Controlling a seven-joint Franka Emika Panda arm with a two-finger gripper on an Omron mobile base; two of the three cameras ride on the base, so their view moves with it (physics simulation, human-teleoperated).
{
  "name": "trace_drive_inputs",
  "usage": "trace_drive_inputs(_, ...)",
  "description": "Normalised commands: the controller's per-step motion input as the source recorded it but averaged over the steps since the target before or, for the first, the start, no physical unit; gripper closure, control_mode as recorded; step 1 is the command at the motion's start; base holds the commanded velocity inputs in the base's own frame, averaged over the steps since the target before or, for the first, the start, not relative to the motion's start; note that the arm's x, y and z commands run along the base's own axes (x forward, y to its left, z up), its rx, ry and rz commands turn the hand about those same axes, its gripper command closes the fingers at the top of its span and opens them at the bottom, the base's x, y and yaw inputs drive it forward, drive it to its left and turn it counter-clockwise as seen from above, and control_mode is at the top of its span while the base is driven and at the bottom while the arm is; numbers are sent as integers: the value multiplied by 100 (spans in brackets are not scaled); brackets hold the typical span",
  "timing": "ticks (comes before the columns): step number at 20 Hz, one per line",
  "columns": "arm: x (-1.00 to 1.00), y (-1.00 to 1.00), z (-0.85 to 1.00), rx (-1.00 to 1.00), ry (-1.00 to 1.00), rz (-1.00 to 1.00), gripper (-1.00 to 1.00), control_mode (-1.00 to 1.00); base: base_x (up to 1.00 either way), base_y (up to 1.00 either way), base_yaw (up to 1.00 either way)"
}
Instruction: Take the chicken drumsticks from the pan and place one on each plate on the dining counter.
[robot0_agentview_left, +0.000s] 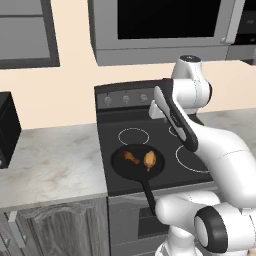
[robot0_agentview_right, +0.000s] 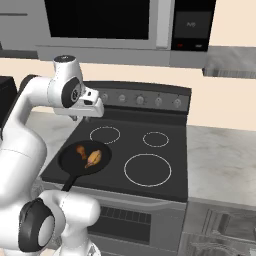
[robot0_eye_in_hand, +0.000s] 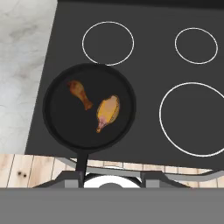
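Observation:
A round black pan (robot0_eye_in_hand: 57, 127) sits on the front left of the black stove top, its long handle pointing toward me. Two chicken drumsticks lie in it a little apart: a darker brown one (robot0_eye_in_hand: 80, 94) on the left and a plumper golden one (robot0_eye_in_hand: 108, 111) on the right. They also appear in the pan (robot0_agentview_left: 120, 167) as the brown drumstick (robot0_agentview_left: 131, 157) and the golden drumstick (robot0_agentview_left: 150, 160). My gripper (robot0_agentview_right: 76, 118) hangs high above the stove behind the pan (robot0_agentview_right: 67, 162), open and holding nothing. The plates and the dining counter are out of view.
White-ringed burners (robot0_eye_in_hand: 108, 43) mark the stove top around the pan. A light marbled counter (robot0_agentview_left: 45, 160) lies left of the stove, with a black appliance (robot0_agentview_left: 7, 130) at its far left. A microwave (robot0_agentview_right: 100, 20) hangs above. Cabinet fronts are at the lower right.

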Motion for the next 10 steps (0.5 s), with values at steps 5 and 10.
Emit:
trace_drive_inputs(5,0,0,-18,0,2,0,-100,-100,0,0,0)
trace_drive_inputs(10,0,5,-40,0,6,0,-100,-100,0,0,0)
